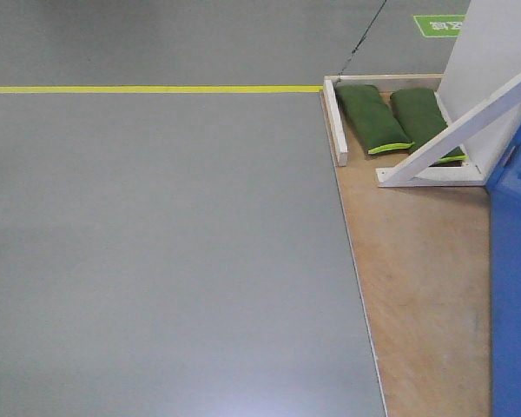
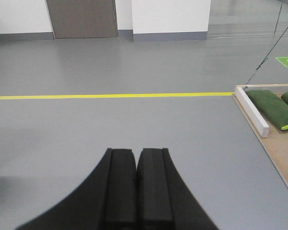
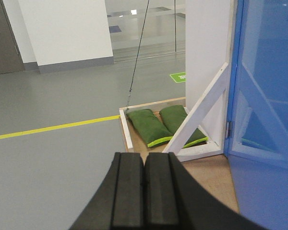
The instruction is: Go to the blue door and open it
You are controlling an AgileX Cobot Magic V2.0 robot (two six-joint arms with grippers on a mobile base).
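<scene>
The blue door [image 1: 514, 287] is a glossy bright-blue panel at the right edge of the front view, standing on a plywood base [image 1: 421, 287]. In the right wrist view the blue door [image 3: 266, 86] fills the right side, with a silver hinge [image 3: 229, 129] on its left edge; no handle shows. My left gripper [image 2: 136, 152] is shut and empty, over grey floor far left of the door. My right gripper [image 3: 144, 155] is shut and empty, a short way before the plywood base and left of the door.
A white panel [image 3: 206, 62] with a white diagonal brace [image 3: 197, 115] stands left of the door. Two green sandbags [image 1: 373, 117] lie on the base inside a white wooden frame [image 1: 335, 122]. A yellow floor line [image 1: 148, 89] crosses the grey floor.
</scene>
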